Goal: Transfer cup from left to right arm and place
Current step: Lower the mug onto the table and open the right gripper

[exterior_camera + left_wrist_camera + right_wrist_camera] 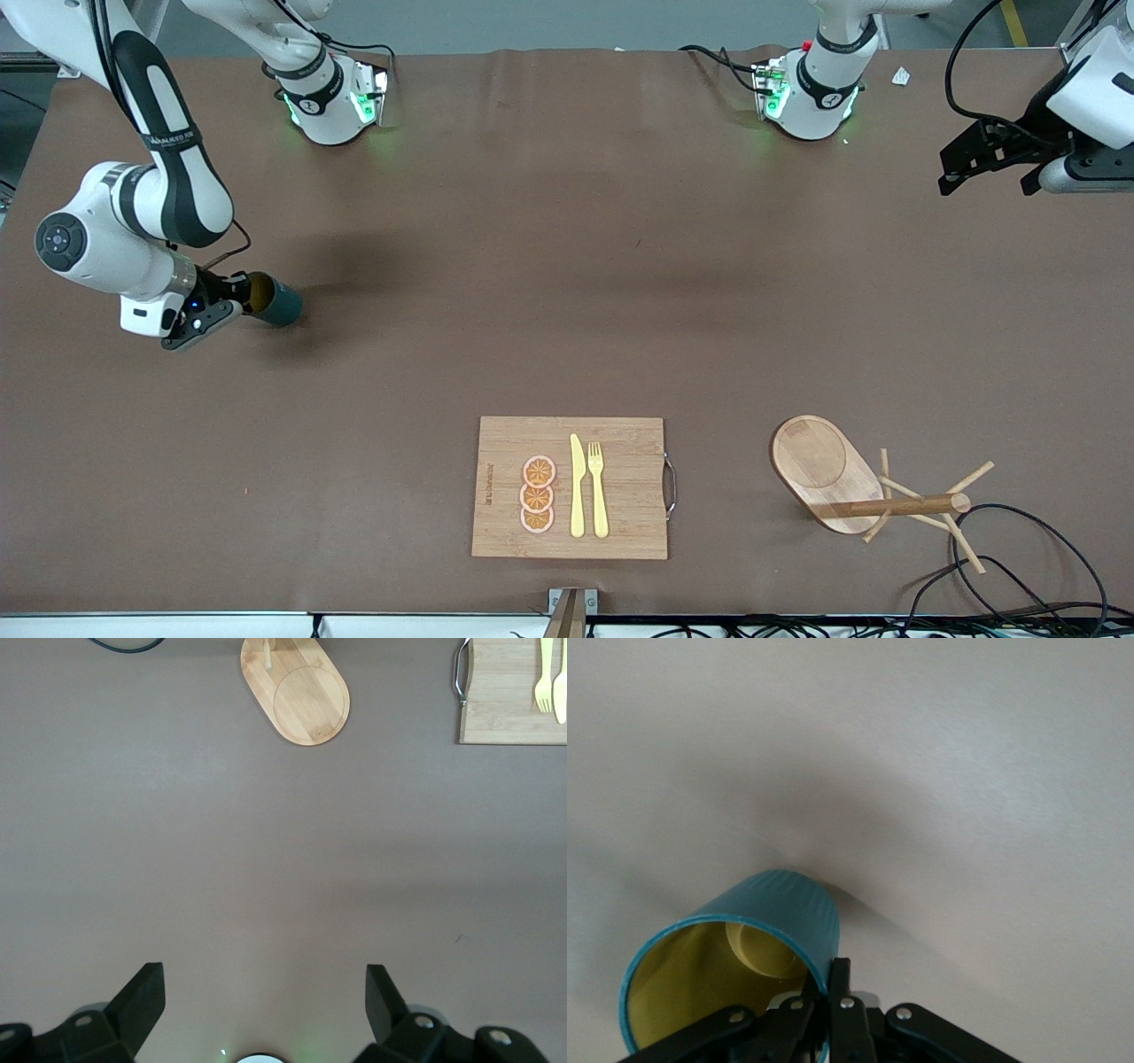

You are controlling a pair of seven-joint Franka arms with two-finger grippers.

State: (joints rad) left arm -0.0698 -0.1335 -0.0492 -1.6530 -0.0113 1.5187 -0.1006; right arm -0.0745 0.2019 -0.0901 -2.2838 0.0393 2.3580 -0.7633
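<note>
The right gripper (232,306) pinches the rim of the cup (276,302), tilted with its base pointing away from the right arm, seemingly for placing, while the left gripper (988,167) waits empty, fingers spread wide.

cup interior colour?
Yellow inside the cup, teal outside; clearest in the right wrist view, where the right claw pinches its rim.
</note>
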